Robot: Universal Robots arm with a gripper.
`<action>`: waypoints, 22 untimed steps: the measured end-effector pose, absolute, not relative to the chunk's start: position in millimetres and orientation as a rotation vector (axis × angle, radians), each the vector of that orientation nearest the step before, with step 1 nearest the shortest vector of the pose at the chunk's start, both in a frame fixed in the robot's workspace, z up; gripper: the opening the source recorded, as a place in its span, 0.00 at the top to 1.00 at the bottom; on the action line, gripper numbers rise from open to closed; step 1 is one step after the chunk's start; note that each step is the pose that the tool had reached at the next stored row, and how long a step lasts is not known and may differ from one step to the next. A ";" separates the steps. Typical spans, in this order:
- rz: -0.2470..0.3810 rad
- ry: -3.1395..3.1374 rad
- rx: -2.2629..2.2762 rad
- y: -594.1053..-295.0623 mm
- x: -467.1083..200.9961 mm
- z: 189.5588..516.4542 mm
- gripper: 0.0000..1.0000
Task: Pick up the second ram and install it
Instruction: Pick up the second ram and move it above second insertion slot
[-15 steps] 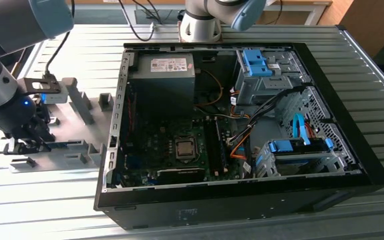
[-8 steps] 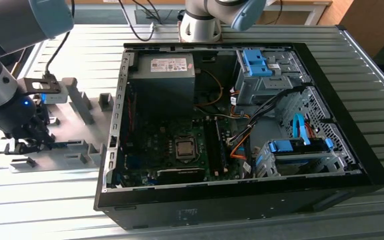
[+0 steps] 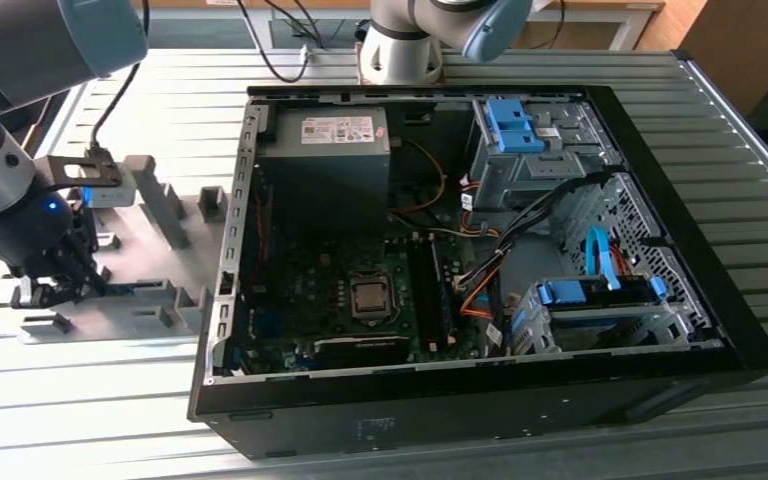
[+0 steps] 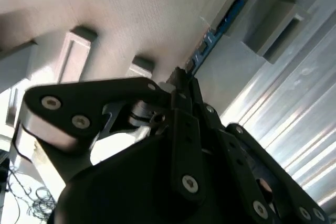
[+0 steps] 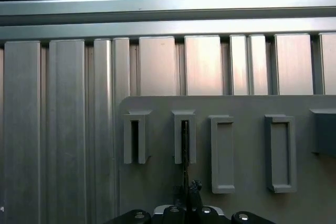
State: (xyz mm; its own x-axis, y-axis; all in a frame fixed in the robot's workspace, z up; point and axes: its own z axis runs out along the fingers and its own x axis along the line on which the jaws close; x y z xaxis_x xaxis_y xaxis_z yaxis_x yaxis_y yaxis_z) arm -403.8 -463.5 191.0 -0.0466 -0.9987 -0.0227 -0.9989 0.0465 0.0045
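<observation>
Blue-green ram (image 4: pixel 226 20) gripped on edge at the holder (image 5: pixel 157 182); the pick-up step is in hand.
Jaws are drawn almost together and are closed on the thin upper edge of the ram, as is seen in both wrist views, with the gripper (image 4: pixel 181 77) set just short of a grey block. The ram is stood on edge in the holder, its far end seated in that block's slot, so it is judged not yet lifted. The holder is laid on the slatted aluminium table (image 3: pixel 157 80) at the exterior view's left, beside the open case (image 3: pixel 491 420) and well apart from the black board slots (image 3: pixel 427 290). A straight pull out of the blocks, without twist, is judged to be called for.
</observation>
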 end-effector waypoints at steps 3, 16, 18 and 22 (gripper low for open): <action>0.030 2.263 -2.160 -463.5 -403.7 191.0 0.86; 0.030 2.199 -2.226 -463.5 -403.8 191.0 0.86; 0.030 2.198 -2.227 -463.5 -403.7 191.0 0.86; 0.030 2.200 -2.224 -463.5 -403.7 192.4 0.86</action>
State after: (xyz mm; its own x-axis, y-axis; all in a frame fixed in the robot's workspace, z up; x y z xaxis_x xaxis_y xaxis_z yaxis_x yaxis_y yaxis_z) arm -403.7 -463.5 192.4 0.0106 -0.9997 -0.0227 -0.9999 -0.0107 0.0045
